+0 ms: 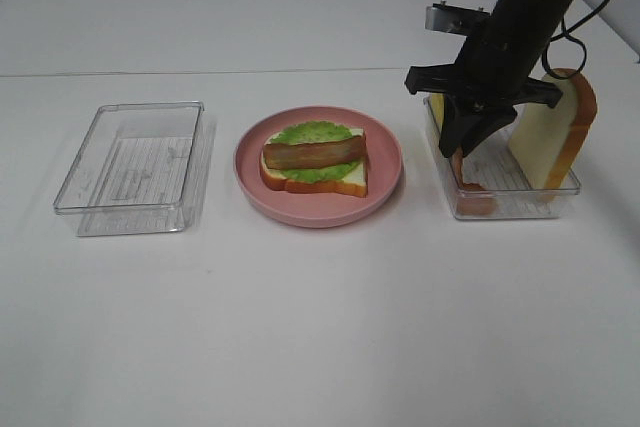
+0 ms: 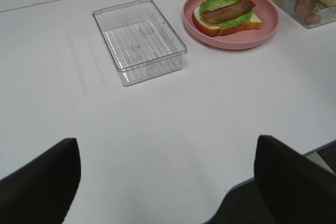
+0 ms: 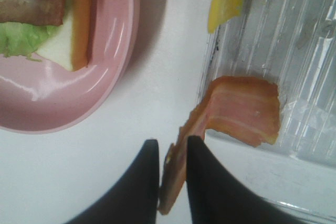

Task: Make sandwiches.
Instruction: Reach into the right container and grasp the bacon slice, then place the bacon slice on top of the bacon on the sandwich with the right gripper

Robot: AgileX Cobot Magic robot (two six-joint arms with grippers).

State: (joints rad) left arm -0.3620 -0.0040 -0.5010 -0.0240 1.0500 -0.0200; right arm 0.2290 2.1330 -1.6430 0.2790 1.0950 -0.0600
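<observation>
A plain white table (image 1: pixel 320 347) fills the view, its surface smooth and matte. A round pink plate (image 1: pixel 310 213) with a raised rim sits on it near the middle. To the left of the plate, close beside it but not touching, a clear plastic tray (image 1: pixel 135 219) rests flat on the table; it is rectangular, with a ribbed floor and low walls. To the right of the plate, just beside its rim with a thin strip of bare table between them, a second clear tray (image 1: pixel 510 204) of the same kind stands on the surface. Behind the plate a faint straight line crosses the tabletop from side to side. In front of the plate the table lies bare to its near edge.
</observation>
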